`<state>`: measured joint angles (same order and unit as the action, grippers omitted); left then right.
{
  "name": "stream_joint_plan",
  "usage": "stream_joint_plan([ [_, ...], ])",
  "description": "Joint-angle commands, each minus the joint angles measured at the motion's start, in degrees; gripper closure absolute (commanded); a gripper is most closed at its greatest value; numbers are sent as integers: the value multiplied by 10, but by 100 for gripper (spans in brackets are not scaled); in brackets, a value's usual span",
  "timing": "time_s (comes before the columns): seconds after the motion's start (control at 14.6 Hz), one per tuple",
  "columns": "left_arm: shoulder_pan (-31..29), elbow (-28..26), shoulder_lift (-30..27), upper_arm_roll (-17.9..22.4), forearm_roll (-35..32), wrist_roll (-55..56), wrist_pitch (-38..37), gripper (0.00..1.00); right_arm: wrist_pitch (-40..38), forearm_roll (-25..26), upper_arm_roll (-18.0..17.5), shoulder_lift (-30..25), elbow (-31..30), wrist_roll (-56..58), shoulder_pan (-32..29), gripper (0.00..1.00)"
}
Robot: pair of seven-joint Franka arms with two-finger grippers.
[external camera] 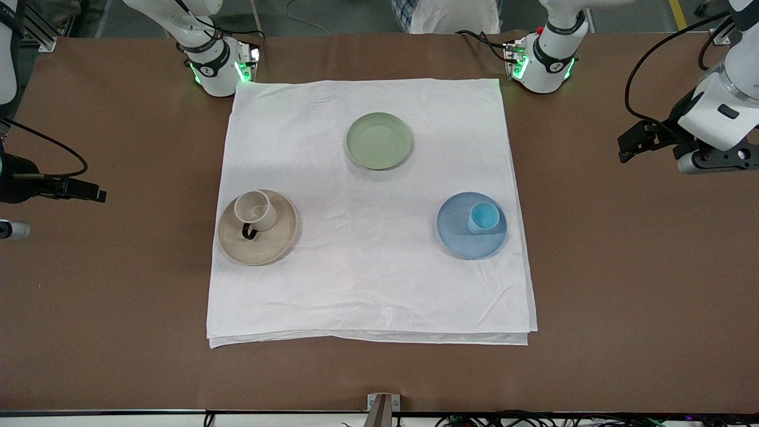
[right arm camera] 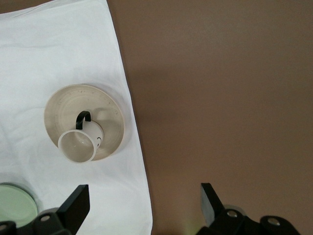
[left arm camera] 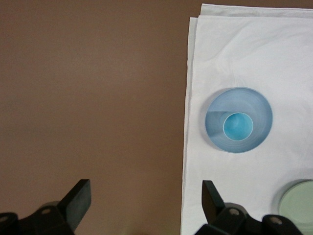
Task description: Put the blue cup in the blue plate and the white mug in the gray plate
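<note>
- The blue cup (external camera: 483, 217) stands upright in the blue plate (external camera: 459, 237), off the plate's middle, toward the left arm's end of the counter (external camera: 622, 267).
- The white mug (external camera: 256, 210) stands upright on the gray plate (external camera: 264, 249), set toward the plate's rim that lies farther from the front camera; its dark loop handle points toward the front camera.
- Both plates rest on a white cloth (external camera: 367, 279) spread over the brown counter, the gray plate toward the right arm's end, the blue plate toward the left arm's end.
- A green plate (external camera: 379, 140) lies on the same cloth, farther from the front camera than the other two plates and between them; nothing is in it.
- The left hand (left arm camera: 146, 203) hangs over bare counter just beside the cloth's edge, its fingers spread wide with nothing between them.
- The right hand (right arm camera: 144, 203) hangs over the cloth's edge at the other end of the counter, fingers likewise spread and holding nothing.
</note>
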<state>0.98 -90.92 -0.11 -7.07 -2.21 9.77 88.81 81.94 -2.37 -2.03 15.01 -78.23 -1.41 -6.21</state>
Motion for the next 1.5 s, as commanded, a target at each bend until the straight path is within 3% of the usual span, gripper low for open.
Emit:
stream_joint_plan([
  [0.0, 0, -11, -14, 0, 12, -12, -7, 0, -27, -7, -7, -7, 4, -9, 6, 0],
  [0.27, -3, -10, -22, 0, 38, -13, -7, 0, -35, 0, 0, -31, -7, -7, 32, 0],
  [0.41, -3, -10, -25, 1, 41, -14, -7, 0, -22, 2, 10, -63, -43, -2, 43, 0],
  [0.68, -3, -11, -34, 0, 41, -14, -7, 0, 14, 1, 65, -138, -129, 48, 73, 0],
  [0.96, -4, -10, -38, 5, 41, -22, -14, 0, 45, 8, 63, -230, -219, 50, 74, 0],
  [1.23, -16, -4, -38, 6, 41, -41, -18, 0, 38, 22, 57, -267, -223, 50, 74, 0],
  [1.44, -16, 8, -34, 5, 37, -37, -25, 0, 41, 23, 57, -265, -223, 50, 75, 0],
])
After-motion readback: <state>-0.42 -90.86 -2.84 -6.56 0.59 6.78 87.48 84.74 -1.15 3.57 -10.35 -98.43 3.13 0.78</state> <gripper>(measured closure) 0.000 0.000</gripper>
